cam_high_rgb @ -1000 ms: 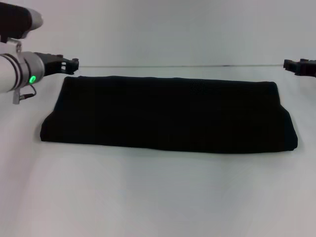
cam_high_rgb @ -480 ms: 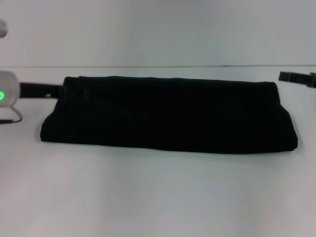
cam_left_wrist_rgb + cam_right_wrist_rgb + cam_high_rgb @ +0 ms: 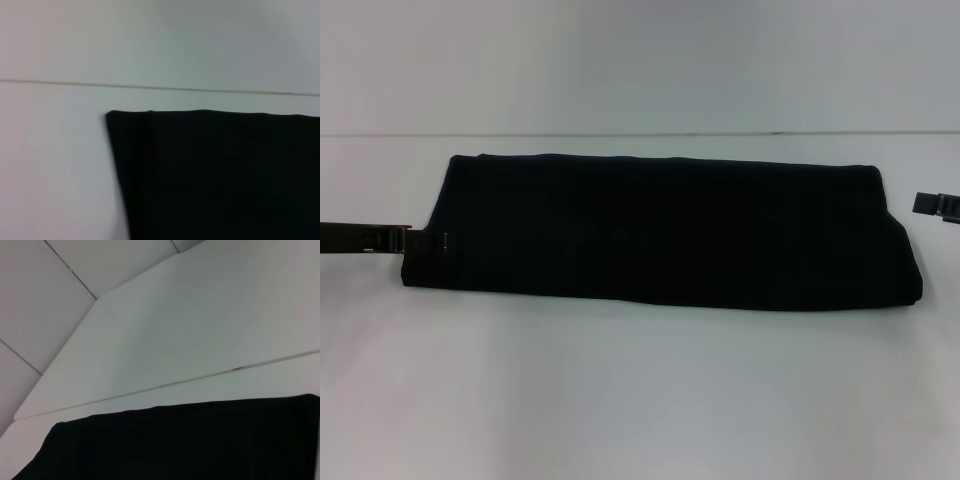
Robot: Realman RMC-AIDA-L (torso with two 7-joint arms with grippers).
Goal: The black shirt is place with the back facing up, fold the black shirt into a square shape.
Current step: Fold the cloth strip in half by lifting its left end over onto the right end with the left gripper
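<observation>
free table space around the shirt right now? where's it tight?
Widest bare table lies in front of the black shirt, plus a narrow strip behind it up to the seam. Tight at both ends: left claw at the shirt's left edge, right claw just off its right end.

Colours: black cloth on white surface.
The black shirt (image 3: 665, 230) is plain black all over, no lettering or pattern visible on the upward face. The surface (image 3: 640, 390) is plain white with one thin dark seam line near its far edge. Left end effector (image 3: 420, 241) black; right end effector (image 3: 925, 204) black.
</observation>
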